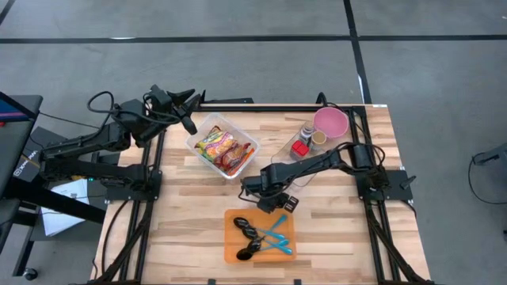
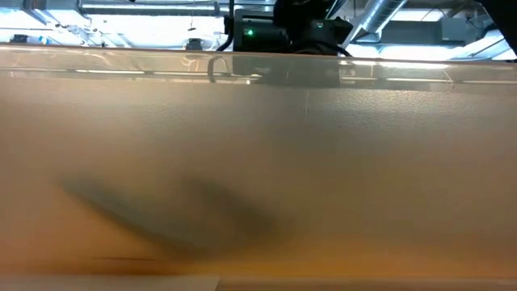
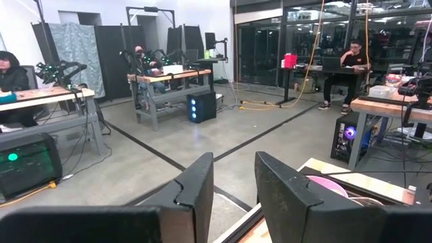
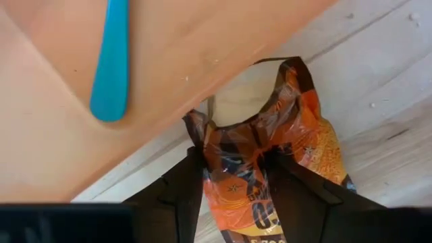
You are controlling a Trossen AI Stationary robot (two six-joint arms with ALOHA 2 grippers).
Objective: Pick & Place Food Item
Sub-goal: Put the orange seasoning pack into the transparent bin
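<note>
An orange snack packet [image 4: 297,128] lies on the wooden table [image 4: 378,88], close to the edge of an orange tray [image 4: 61,115]. My right gripper [image 4: 236,196] points down over it, closing on the packet. In the high view this gripper [image 1: 273,201] is mid-table, just beyond the tray [image 1: 230,253], with the packet [image 1: 288,204] hidden beneath it. My left gripper [image 3: 234,196] waits raised and level at the table's far left [image 1: 187,119], open, with nothing between its fingers. My right gripper is closing on the packet's middle [image 4: 236,179] with its two fingers [image 4: 185,199], which come from above and point down. The foil is bunched and narrowed between them and spreads wider beyond them. The packet's far end [image 4: 280,74] rests on the table by the tray.
A clear tub [image 1: 223,146] full of snack packets stands at the far centre. A pink bowl [image 1: 330,121] and small cans [image 1: 305,141] sit at the far right. The tray carries blue and black utensils [image 1: 261,236]. An orange blur fills most of the low view [image 2: 258,178].
</note>
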